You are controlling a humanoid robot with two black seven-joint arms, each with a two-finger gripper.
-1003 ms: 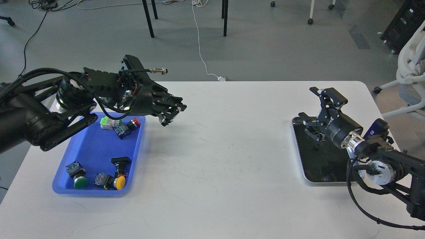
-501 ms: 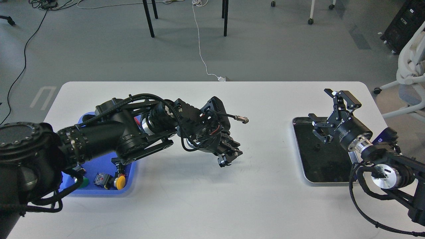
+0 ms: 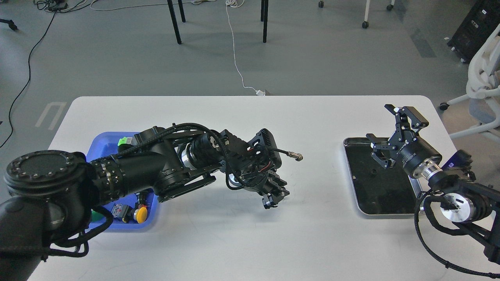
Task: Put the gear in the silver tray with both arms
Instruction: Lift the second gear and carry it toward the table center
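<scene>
The silver tray (image 3: 384,203) lies flat near the right end of the white table (image 3: 242,234); it is rectangular with rounded corners, a raised shiny rim and a dark mirror-like bottom; no part can be made out lying in it. Over its far right portion hangs the right gripper (image 3: 384,132), its two black fingers spread wide with nothing between them; the right arm (image 3: 453,199) enters from the lower right edge, its silver wrist ring bright against black links and a looping black cable.

Bare tabletop separates the tray from the left gripper (image 3: 275,195), which points down and toward the tray above the middle of the table; its fingers sit close together around something small and dark, though whether they grip a part I cannot tell. The left arm (image 3: 129,175) stretches from the lower left corner, thick, black and ribbed; a cable with a metal plug (image 3: 295,156) juts from its wrist.

Under that arm, at the left end, sits a blue plastic tray (image 3: 102,141), largely covered; a yellow-capped push button (image 3: 140,214) and a green-and-white part (image 3: 124,140) show at its edges.
</scene>
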